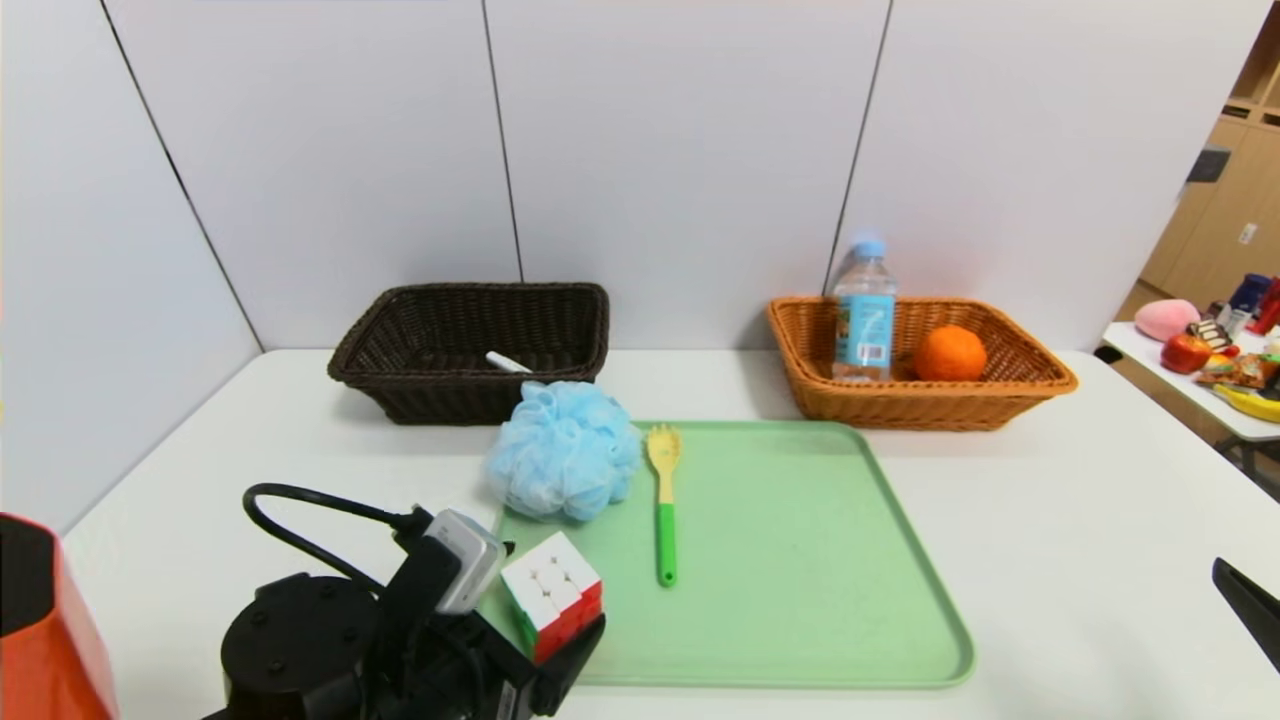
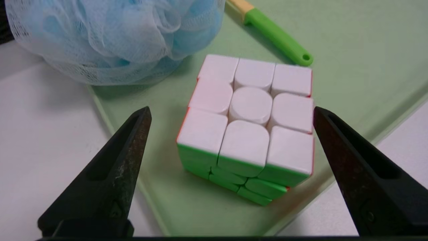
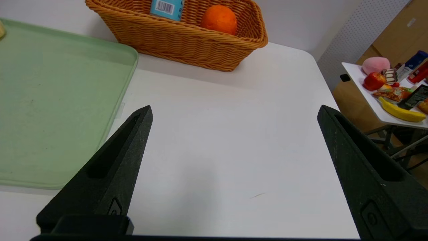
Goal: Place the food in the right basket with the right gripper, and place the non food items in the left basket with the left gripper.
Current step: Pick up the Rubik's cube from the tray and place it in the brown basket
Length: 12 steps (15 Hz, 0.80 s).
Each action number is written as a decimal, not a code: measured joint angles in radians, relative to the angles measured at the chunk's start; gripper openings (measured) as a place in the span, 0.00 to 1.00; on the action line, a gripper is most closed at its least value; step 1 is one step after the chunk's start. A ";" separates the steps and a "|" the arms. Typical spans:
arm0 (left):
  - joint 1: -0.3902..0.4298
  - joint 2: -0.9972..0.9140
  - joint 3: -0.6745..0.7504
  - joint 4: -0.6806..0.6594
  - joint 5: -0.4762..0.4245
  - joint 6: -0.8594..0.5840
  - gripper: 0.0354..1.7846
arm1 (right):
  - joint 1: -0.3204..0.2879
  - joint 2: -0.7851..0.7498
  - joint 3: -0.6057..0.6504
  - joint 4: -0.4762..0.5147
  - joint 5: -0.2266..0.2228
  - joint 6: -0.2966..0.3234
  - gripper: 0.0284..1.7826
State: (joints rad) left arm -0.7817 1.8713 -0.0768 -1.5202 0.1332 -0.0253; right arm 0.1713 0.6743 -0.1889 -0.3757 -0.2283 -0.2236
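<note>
White-topped puzzle cube [image 2: 249, 129] sits at the near left corner of the green tray [image 1: 800, 560], between the spread fingers of the left gripper [image 2: 230, 115], neither fingertip touching it. Beyond the cube, the blue bath pouf [image 1: 565, 452] overlaps the tray's far left edge, with the yellow spork [image 1: 664, 500] just beside it. Behind the tray, the dark basket [image 1: 470, 350] holds the marker [image 1: 508, 362]; the tan basket [image 1: 915, 400] holds bottle [image 1: 864, 315] and orange [image 1: 949, 353]. Right of the tray, the right gripper [image 3: 234, 113] hangs with fingers wide apart
</note>
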 joint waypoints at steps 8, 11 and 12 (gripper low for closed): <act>0.004 0.035 -0.023 -0.002 -0.001 0.003 0.94 | 0.000 0.003 0.004 0.001 0.000 0.001 0.95; 0.003 0.032 -0.024 -0.001 0.000 0.005 0.94 | 0.000 0.003 0.006 0.001 0.000 0.001 0.95; 0.002 0.029 -0.024 -0.001 -0.001 0.005 0.94 | 0.000 0.003 0.007 0.001 -0.001 0.000 0.95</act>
State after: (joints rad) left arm -0.7794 1.8998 -0.1009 -1.5215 0.1321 -0.0206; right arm 0.1713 0.6768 -0.1817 -0.3747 -0.2289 -0.2232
